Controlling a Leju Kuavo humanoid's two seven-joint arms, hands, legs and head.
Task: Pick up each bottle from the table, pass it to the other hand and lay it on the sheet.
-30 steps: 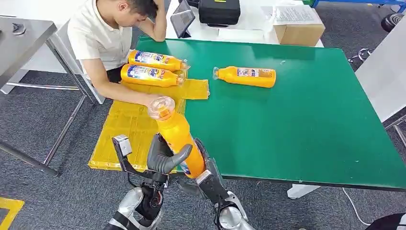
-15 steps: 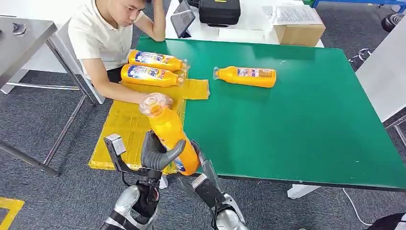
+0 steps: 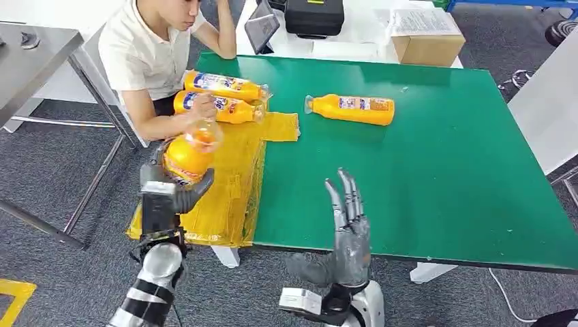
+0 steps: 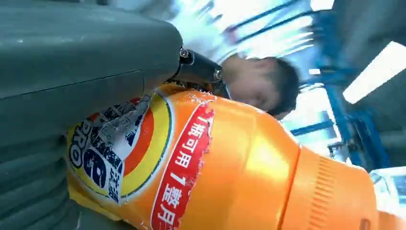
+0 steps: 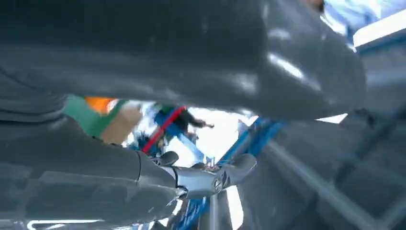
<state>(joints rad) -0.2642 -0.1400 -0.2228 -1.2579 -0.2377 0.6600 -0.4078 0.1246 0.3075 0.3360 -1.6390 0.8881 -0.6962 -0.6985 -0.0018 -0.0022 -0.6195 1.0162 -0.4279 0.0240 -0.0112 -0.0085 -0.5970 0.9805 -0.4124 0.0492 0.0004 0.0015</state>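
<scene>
My left hand (image 3: pixel 167 194) grips an orange bottle (image 3: pixel 185 155) with a clear cap, held above the left part of the yellow sheet (image 3: pixel 225 184). The same bottle (image 4: pixel 230 172) shows close up in the left wrist view, its label facing the camera, with my left hand (image 4: pixel 81 72) wrapped around it. My right hand (image 3: pixel 349 228) stands open at the table's front edge, fingers straight and pointing up, holding nothing. Two orange bottles (image 3: pixel 225 86) (image 3: pixel 218 107) lie side by side at the far end of the sheet. A third orange bottle (image 3: pixel 354 109) lies on the green table (image 3: pixel 436 170).
A person in a white shirt (image 3: pixel 146 54) sits at the table's far left corner, a forearm lying by the sheet. A tablet (image 3: pixel 261 28), a black case (image 3: pixel 313 17) and a cardboard box (image 3: pixel 428 37) stand on the white table behind. A grey metal table (image 3: pixel 34 58) is at left.
The bottle has stayed in my left hand, which carried it left over the sheet. My right hand stayed open, moving right.
</scene>
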